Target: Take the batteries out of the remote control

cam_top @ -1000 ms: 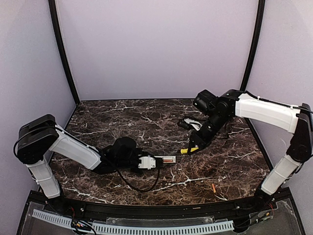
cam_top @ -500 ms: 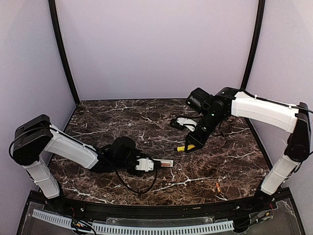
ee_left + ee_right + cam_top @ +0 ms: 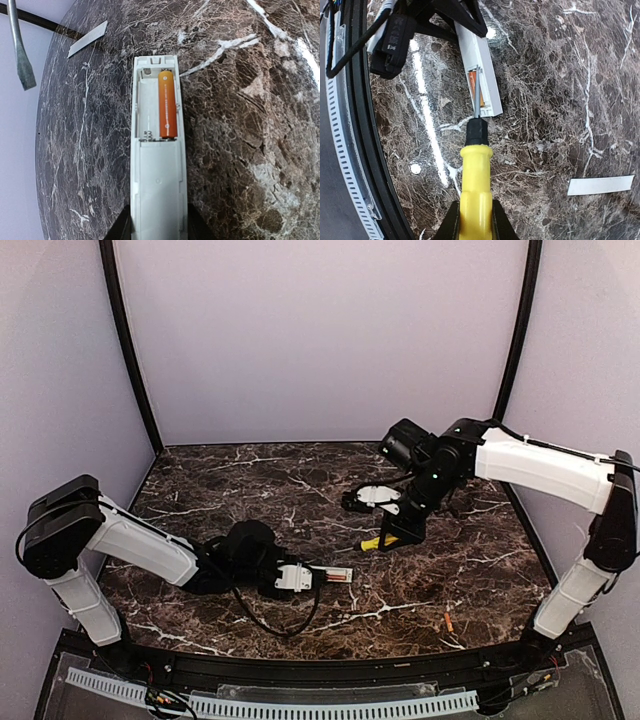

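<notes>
The white remote control [image 3: 157, 200] lies on the marble with its back up and its battery bay open. One orange battery [image 3: 168, 104] sits in the right slot; the left slot shows a bare spring. My left gripper [image 3: 157, 231] is shut on the remote's near end [image 3: 335, 575]. My right gripper [image 3: 474, 220] is shut on the yellow-handled screwdriver [image 3: 475, 175], whose shaft points at the bay above the battery [image 3: 472, 82]. In the top view the right gripper [image 3: 388, 536] hovers right of the remote. A second battery [image 3: 447, 621] lies loose at the front right.
The flat white cover strip [image 3: 600, 185] lies on the table apart from the remote; it also shows in the left wrist view [image 3: 87, 39]. The screwdriver tip [image 3: 20, 55] hangs at the upper left of that view. The black front rail [image 3: 320, 670] borders the table.
My right arm has moved left and slightly up with the screwdriver, closer to the remote. My left gripper has shifted slightly with the remote. The loose battery has drifted a little to the right.
</notes>
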Motion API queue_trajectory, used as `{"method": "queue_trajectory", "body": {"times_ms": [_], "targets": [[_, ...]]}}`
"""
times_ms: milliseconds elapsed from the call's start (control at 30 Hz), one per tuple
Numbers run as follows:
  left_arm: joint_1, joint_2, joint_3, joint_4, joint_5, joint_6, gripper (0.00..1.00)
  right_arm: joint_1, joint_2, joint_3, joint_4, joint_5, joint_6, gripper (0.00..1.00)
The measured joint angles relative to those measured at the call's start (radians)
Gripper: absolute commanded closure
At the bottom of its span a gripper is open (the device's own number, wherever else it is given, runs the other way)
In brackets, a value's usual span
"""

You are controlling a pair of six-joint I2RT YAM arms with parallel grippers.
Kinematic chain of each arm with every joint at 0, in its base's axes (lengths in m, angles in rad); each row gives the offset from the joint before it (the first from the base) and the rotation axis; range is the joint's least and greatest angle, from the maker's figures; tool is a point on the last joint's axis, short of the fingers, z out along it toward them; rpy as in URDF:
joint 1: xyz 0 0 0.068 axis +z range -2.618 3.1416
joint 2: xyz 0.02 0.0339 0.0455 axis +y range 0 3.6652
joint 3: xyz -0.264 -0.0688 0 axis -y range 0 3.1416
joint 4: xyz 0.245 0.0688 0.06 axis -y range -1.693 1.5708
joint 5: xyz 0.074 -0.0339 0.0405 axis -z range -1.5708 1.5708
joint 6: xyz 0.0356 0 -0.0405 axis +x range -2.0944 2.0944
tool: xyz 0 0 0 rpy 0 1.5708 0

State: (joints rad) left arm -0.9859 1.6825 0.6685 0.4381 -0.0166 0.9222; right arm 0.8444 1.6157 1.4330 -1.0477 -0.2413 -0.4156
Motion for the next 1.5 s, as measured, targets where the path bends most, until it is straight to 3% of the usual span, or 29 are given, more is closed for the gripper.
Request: {"method": "queue_trajectory", "body": {"times_ms": [633,1500], "targets": [[0.0,-0.05,-0.018,-0.024,0.064,-0.017,1.0,0.039,0.017,0.01,-0.031,-0.002,-0.23,1.0],[0.0,-0.065,-0.018,-0.056,0.08,-0.018,1.0,0.05,0.132,0.04,-0.061,0.09,-0.252,1.0]]}}
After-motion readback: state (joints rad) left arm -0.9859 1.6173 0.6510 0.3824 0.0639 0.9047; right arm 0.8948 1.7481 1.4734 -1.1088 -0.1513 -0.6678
